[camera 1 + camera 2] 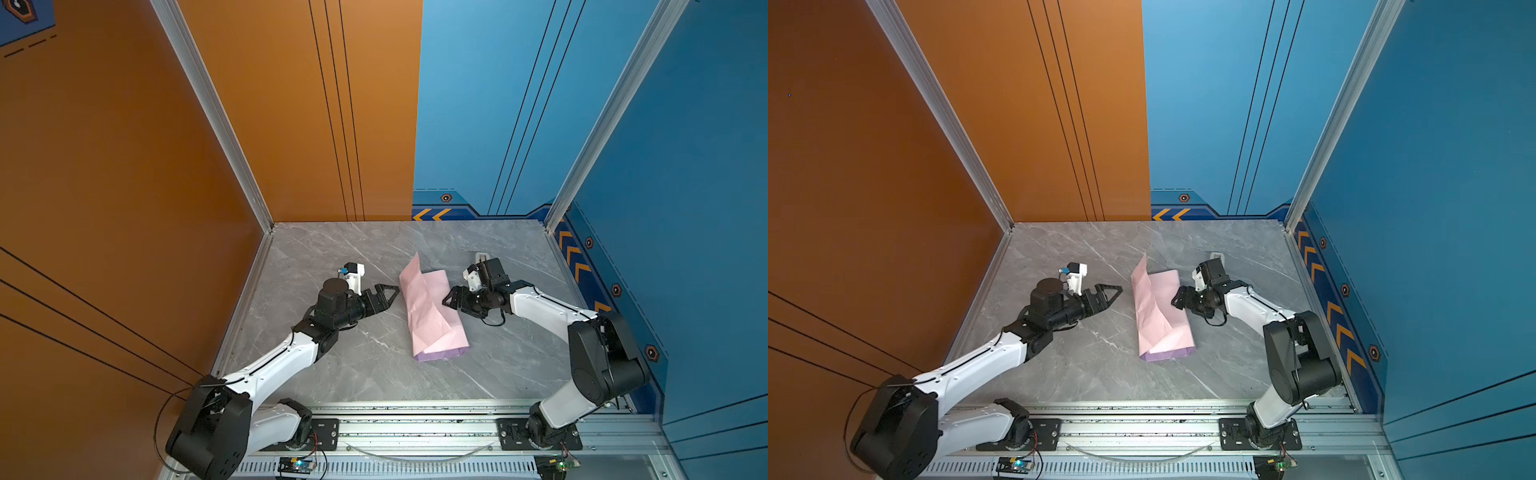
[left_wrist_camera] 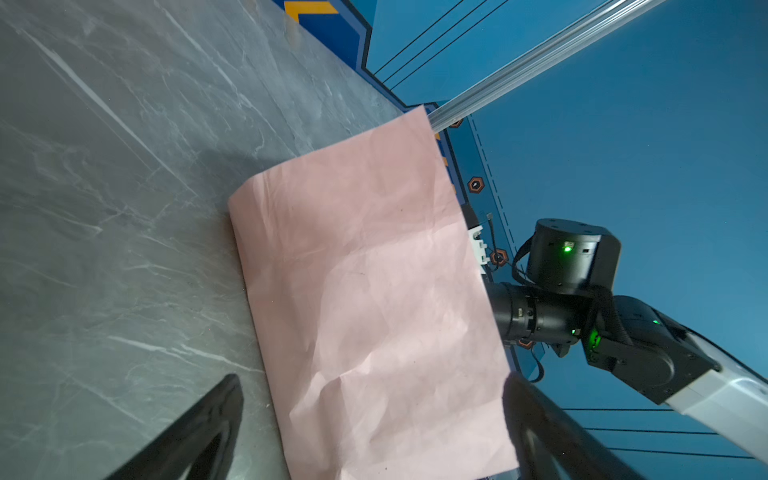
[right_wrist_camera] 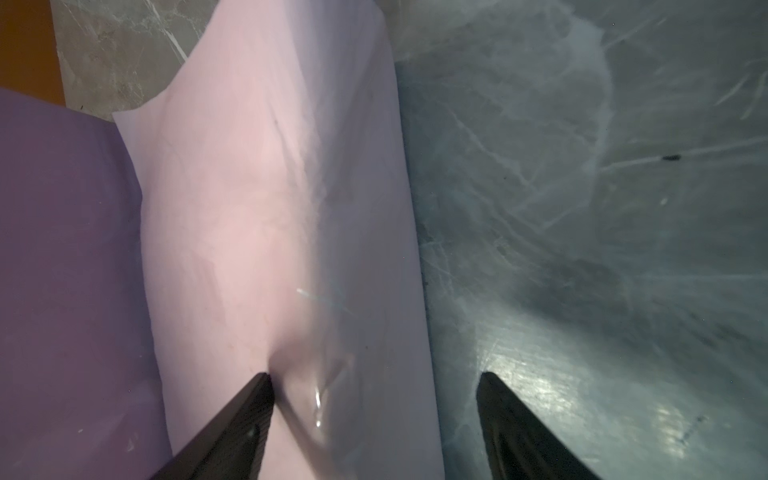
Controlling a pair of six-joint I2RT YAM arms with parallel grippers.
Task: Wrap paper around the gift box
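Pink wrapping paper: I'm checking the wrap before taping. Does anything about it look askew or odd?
Yes. The creased pale pink paper sheet is folded crookedly: its far flap stands up off the grey marble table, and a lilac strip pokes out at the near end. The gift box is hidden.

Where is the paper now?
In a top view the paper lies folded at the middle of the table, between the left gripper and the right gripper.

orange chevrons (image 1: 417, 215) on blue wall (image 1: 478, 104), no text
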